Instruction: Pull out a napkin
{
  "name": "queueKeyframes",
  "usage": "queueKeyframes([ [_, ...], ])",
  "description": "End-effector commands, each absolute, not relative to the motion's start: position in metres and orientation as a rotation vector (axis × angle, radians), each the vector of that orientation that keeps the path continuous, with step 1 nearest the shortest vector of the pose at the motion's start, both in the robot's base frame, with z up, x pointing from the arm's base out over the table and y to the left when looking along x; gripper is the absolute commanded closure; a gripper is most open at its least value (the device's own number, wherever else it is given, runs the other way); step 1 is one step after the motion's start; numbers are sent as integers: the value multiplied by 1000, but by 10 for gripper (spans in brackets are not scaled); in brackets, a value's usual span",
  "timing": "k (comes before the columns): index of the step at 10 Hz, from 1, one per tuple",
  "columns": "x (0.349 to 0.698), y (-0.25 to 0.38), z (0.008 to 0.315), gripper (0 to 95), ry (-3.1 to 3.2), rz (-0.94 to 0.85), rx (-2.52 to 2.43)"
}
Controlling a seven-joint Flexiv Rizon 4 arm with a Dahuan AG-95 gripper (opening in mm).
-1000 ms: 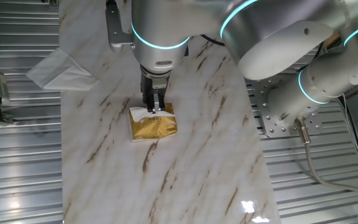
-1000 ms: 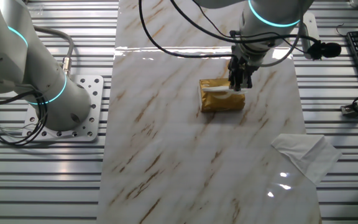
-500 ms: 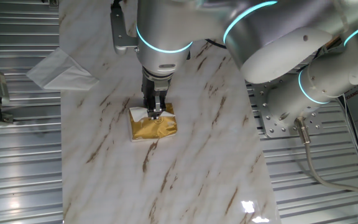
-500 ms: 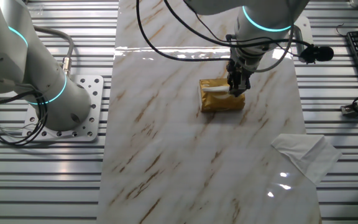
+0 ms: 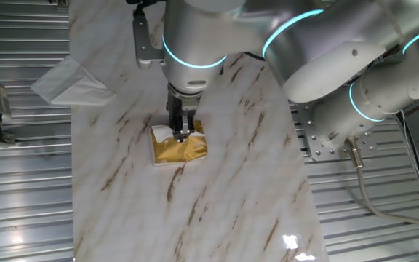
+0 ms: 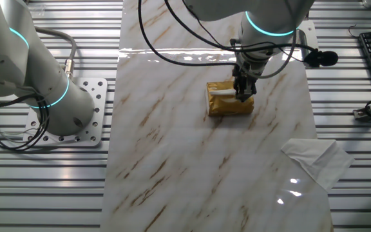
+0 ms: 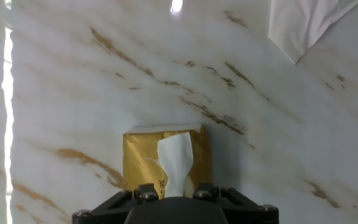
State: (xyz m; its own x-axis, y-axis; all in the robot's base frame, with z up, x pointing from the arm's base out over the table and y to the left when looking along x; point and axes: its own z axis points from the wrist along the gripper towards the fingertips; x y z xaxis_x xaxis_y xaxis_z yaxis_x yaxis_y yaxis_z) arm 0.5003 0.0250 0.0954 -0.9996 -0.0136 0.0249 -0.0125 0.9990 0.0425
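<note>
The marble-patterned white table point(image 5: 231, 182) carries a larger spread-out white tissue point(image 5: 68, 80) at its far left edge in one fixed view, well apart from the work area. The shiny gold foil packet point(image 5: 182, 148) lies flat near the table centre. The two-finger gripper point(image 5: 182, 133) stands vertically over the packet's far end, fingertips at the packet top. The small white paper napkin point(image 7: 175, 160) protrudes from the packet's opening as a narrow upright strip, running down between the fingers in the hand view. The fingers are partly open around it, and contact cannot be confirmed. Judged status: approach still under way; grasp unconfirmed; extraction not yet done, since most of the napkin remains inside the packet.
</note>
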Motion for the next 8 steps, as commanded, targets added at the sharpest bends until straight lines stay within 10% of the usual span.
queueKeyframes([
  [1,500,25,91,570,-3125,-62,17],
  [4,497,26,84,570,-3140,-55,13],
  [5,497,26,83,760,-3139,-48,9],
  [8,495,26,81,950,-3133,-41,-7],
])
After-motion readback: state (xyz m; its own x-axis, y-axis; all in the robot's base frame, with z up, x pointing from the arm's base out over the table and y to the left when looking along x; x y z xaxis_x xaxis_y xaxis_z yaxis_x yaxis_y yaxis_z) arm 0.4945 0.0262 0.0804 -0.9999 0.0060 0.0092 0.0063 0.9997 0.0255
